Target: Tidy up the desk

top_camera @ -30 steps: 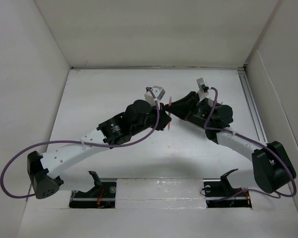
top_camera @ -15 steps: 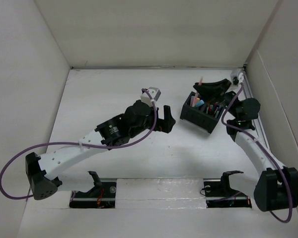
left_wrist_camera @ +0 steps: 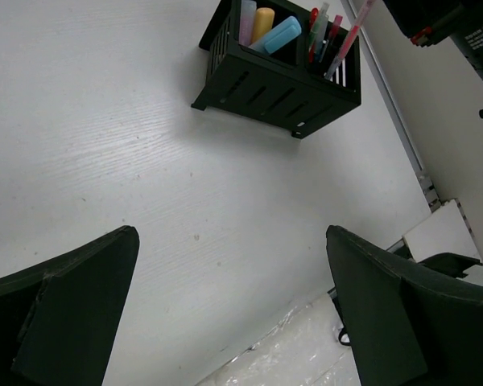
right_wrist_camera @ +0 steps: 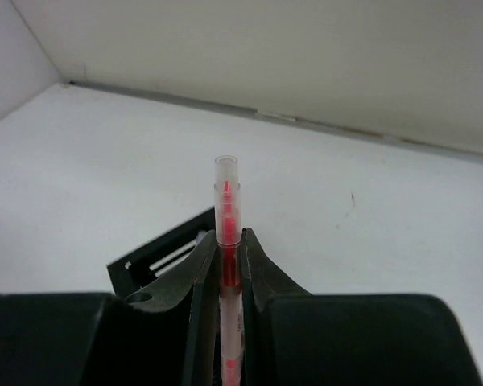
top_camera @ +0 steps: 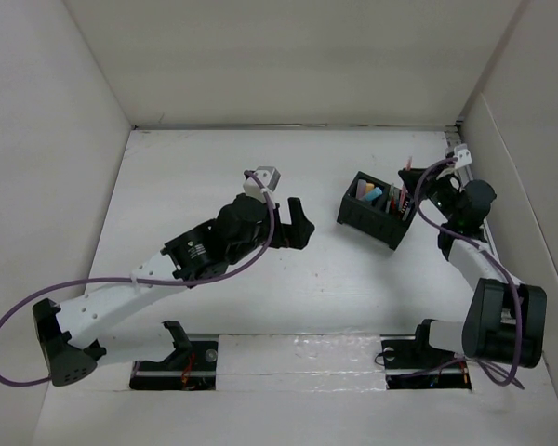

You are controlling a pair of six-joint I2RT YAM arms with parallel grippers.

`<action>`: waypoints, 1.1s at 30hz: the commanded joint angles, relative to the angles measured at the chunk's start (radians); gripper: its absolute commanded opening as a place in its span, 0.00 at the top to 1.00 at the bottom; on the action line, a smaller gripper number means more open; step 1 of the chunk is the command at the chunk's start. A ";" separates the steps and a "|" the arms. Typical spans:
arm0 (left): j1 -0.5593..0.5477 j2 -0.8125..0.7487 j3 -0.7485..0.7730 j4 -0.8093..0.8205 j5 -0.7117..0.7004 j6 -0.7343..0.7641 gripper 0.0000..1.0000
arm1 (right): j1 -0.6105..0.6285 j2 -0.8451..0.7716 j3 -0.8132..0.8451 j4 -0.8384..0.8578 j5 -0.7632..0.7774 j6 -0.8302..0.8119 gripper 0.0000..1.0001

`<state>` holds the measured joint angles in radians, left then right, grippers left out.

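The desk [top_camera: 214,167] is the broad white top spreading under and all around the black organizer box [top_camera: 377,212], which stands on it toward the far right. The left arm [top_camera: 149,279] reaches in from the near left, and its gripper [top_camera: 298,223] hangs to the left of the box, well apart from it; in the left wrist view its 2 fingers [left_wrist_camera: 72,297] are spread wide with only bare desk between them. The right arm [top_camera: 465,251] folds up along the right side of the box, and its gripper [top_camera: 411,178] sits just above the box's far right end. That gripper [right_wrist_camera: 228,261] is clamped narrow on 1 red pen [right_wrist_camera: 227,201] with a clear cap, held upright over the box [right_wrist_camera: 157,257]. From the left wrist, the pen [left_wrist_camera: 350,40] slants down toward the box's right-end compartment, which holds other pens [left_wrist_camera: 318,32]. The neighbouring compartment holds 3 markers, pink [left_wrist_camera: 248,20], yellow [left_wrist_camera: 263,22] and blue [left_wrist_camera: 278,36].
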<state>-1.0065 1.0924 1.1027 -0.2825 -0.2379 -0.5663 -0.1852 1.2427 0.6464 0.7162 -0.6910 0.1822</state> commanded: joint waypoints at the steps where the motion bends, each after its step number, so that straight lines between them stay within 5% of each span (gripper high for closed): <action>1: 0.003 -0.035 -0.020 0.008 0.009 -0.027 0.01 | -0.017 0.026 -0.036 0.158 -0.053 -0.010 1.00; 10: 0.003 -0.063 -0.053 0.020 0.012 -0.041 0.01 | -0.039 0.092 -0.114 0.274 -0.034 -0.029 1.00; 12: 0.003 -0.060 -0.047 0.017 0.012 -0.041 0.01 | -0.039 0.100 -0.131 0.328 -0.044 -0.009 0.91; 16: 0.012 -0.055 -0.047 0.016 -0.001 -0.044 0.01 | -0.039 0.010 -0.137 0.199 -0.013 -0.045 0.25; 19: 0.013 -0.057 -0.041 0.014 -0.023 -0.047 0.01 | -0.039 -0.060 -0.097 0.064 0.010 -0.104 0.14; 27: 0.013 -0.042 0.048 -0.006 -0.078 -0.018 0.02 | -0.026 -0.196 -0.022 -0.012 -0.002 0.015 0.07; 33: 0.013 -0.006 0.206 -0.119 -0.198 -0.023 0.01 | 0.125 -0.241 0.209 -0.261 -0.087 -0.059 0.25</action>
<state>-0.9993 1.0786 1.1995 -0.3622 -0.3428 -0.5987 -0.1287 1.0447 0.7044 0.5659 -0.7128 0.1680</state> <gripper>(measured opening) 0.986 0.777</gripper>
